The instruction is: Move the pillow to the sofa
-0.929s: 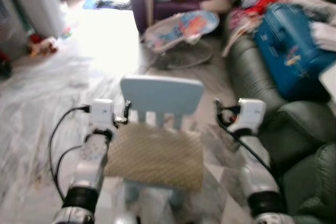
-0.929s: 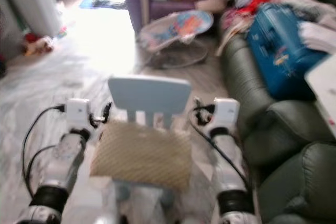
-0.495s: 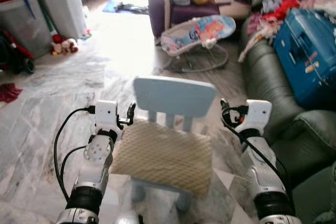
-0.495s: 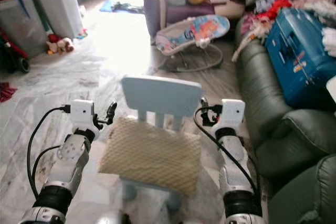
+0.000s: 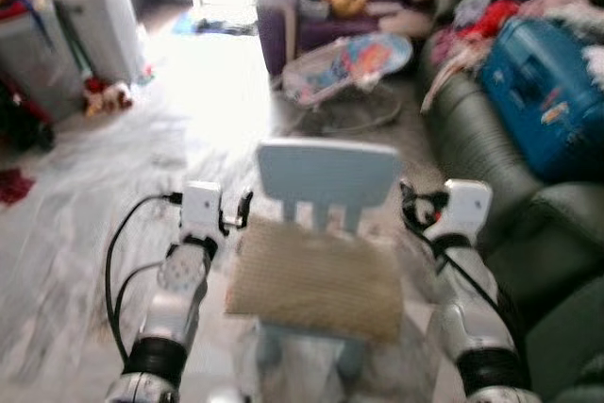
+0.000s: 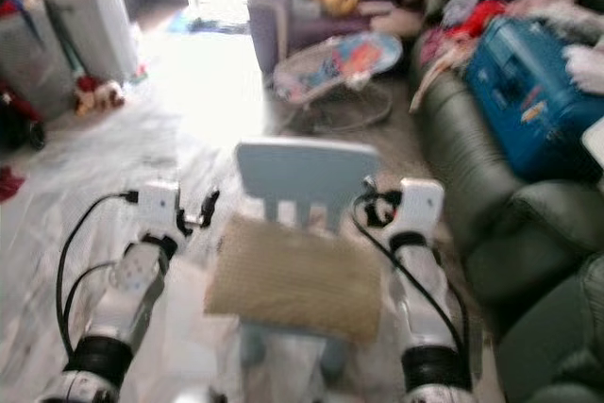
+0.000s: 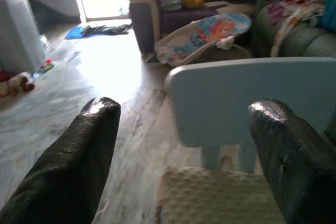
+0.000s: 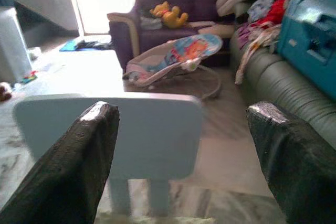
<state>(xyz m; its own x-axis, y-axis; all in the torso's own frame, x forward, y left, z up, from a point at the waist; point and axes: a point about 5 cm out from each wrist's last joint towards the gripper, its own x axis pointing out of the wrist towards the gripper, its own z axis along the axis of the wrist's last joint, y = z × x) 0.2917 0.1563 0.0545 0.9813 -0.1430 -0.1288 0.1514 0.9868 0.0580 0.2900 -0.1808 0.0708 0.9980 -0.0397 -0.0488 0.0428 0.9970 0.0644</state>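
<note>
You have the beige pillow (image 5: pixel 316 277) lying on the light-blue child's chair (image 5: pixel 327 176); left gripper (image 7: pixel 184 150) and right gripper (image 8: pixel 181 145) flank it, fingers spread, holding nothing; the green sofa (image 5: pixel 491 153) sits to your right.

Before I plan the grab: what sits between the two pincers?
In the left eye view, the tan pillow lies on the pale blue chair, between the left pincer and the right pincer. Both pincers are open.

Small light-blue chair (image 5: pixel 326 176) on marble floor (image 5: pixel 85 186), baby bouncer (image 5: pixel 349 63), blue suitcase (image 5: pixel 547 92), purple armchair (image 8: pixel 163 3)
</note>
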